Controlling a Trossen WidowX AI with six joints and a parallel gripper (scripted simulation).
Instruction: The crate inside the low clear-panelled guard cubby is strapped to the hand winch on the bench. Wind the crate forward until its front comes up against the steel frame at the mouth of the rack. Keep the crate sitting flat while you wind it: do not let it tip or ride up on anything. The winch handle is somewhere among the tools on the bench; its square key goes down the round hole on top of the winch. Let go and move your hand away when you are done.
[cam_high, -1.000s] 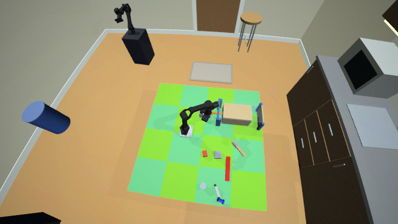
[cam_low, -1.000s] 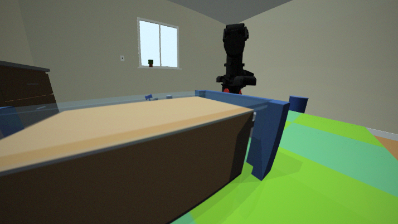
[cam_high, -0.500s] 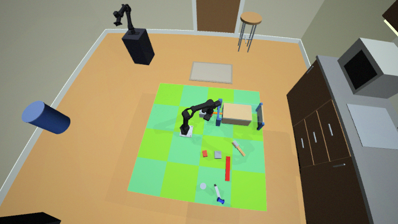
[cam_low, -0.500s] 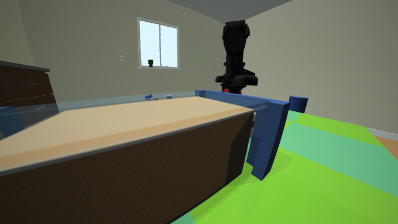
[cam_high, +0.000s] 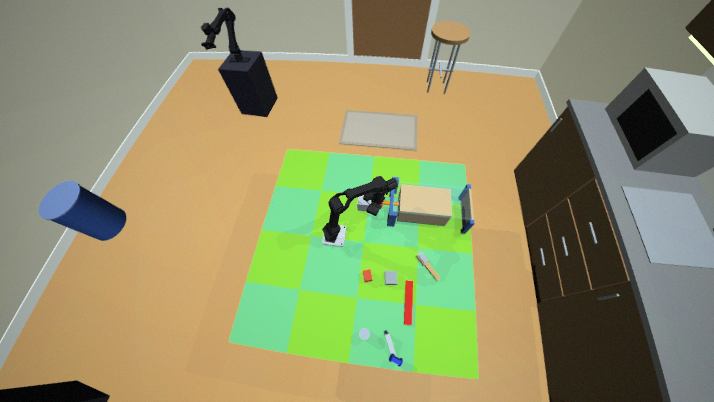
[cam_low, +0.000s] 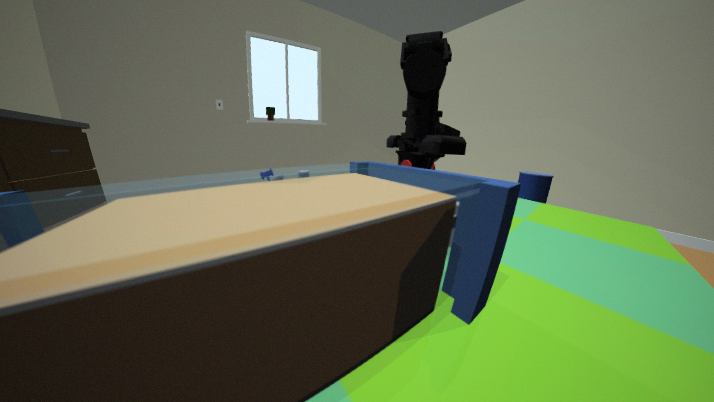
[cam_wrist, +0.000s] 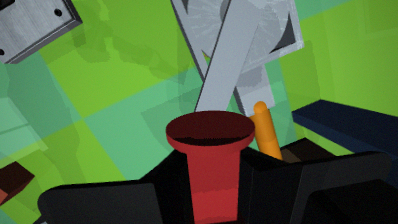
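Note:
My gripper (cam_high: 378, 204) (cam_low: 419, 164) (cam_wrist: 204, 141) is shut on the red knob (cam_wrist: 215, 162) of the winch handle. The handle's grey arm (cam_wrist: 225, 70) reaches from the knob over the winch (cam_high: 363, 204) (cam_wrist: 277, 35); its key end is out of view. An orange strap (cam_high: 388, 203) (cam_wrist: 268, 135) leads from the winch side towards the crate (cam_high: 425, 201) (cam_low: 225, 225). The crate sits flat in the clear-panelled cubby, its front close to the blue frame (cam_high: 392, 217) (cam_low: 482, 240) at the mouth. Whether they touch is hard to tell.
The cubby's far blue frame (cam_high: 467, 225) stands behind the crate. On the mat lie a wooden-handled tool (cam_high: 431, 270), a red bar (cam_high: 408, 302), a grey block (cam_high: 391, 278), a red block (cam_high: 367, 275), a pale disc (cam_high: 364, 334) and a blue-ended tool (cam_high: 390, 344).

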